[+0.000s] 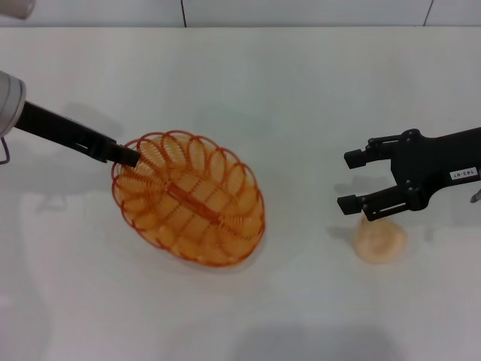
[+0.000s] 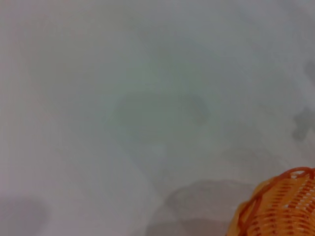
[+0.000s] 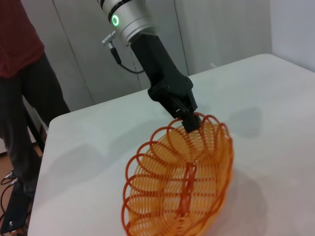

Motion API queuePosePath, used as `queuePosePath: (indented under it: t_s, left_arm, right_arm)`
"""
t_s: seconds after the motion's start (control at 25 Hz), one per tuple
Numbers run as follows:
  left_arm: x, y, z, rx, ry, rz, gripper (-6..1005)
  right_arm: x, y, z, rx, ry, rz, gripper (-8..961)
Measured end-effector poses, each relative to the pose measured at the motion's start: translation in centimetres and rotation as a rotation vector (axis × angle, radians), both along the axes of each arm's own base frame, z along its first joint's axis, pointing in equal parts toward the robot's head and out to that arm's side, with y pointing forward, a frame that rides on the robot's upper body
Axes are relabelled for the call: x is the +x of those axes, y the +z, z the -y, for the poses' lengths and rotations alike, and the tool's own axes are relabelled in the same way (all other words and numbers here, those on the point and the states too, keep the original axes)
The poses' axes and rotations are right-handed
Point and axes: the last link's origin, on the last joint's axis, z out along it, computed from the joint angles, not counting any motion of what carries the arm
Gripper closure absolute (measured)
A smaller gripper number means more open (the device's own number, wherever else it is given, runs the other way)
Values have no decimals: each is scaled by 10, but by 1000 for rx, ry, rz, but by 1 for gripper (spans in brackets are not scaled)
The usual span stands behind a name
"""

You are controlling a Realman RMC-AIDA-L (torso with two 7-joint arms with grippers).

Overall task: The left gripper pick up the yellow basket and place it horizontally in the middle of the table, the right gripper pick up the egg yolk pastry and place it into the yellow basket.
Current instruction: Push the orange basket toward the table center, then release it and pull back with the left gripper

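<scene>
1. Orange-yellow looped wire forms the yellow basket (image 1: 189, 199), an oval with a scalloped rim, seen left of centre in the head view. It appears tilted, its upper-left end raised; its long axis runs from upper left to lower right of the frame.
2. Left gripper (image 1: 128, 156) meets the basket at its upper-left rim loops. Its jaws are together, clamped on the rim wire. In the right wrist view the same claw (image 3: 189, 120) pinches the far rim of the basket (image 3: 179, 182).
3. Left arm runs from the gripper to the upper-left edge of the head view; in the right wrist view its silver-grey section (image 3: 129, 20) bears a green light.
4. Left wrist view shows only a corner of the basket (image 2: 280, 206) at lower right, with its shadow on the table (image 2: 123, 98).
5. Egg yolk pastry (image 1: 381, 241), pale cream and round, lies on the table at lower right of the head view, well apart from the basket.
6. Right gripper (image 1: 353, 180) hangs just above and left of the pastry in the frame. Its jaws stand apart, nothing between them. A white label (image 1: 464, 174) shows on the arm.
7. White table (image 1: 248, 90) fills most of the head view.
8. A person in a dark red top (image 3: 15, 64) stands beyond the table at the left edge of the right wrist view.
</scene>
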Motion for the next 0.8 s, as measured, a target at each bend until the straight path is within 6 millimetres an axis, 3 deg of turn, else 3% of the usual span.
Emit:
queuePosePath:
  t_s: [0.36, 0.8]
  left_arm:
    - [3, 8, 3, 38, 212, 133, 928]
    - [4, -2, 7, 24, 373, 147, 928]
  right_arm:
    - [-1, -1, 1, -11, 7, 2, 191]
    - [-2, -2, 4, -33, 13, -2, 195]
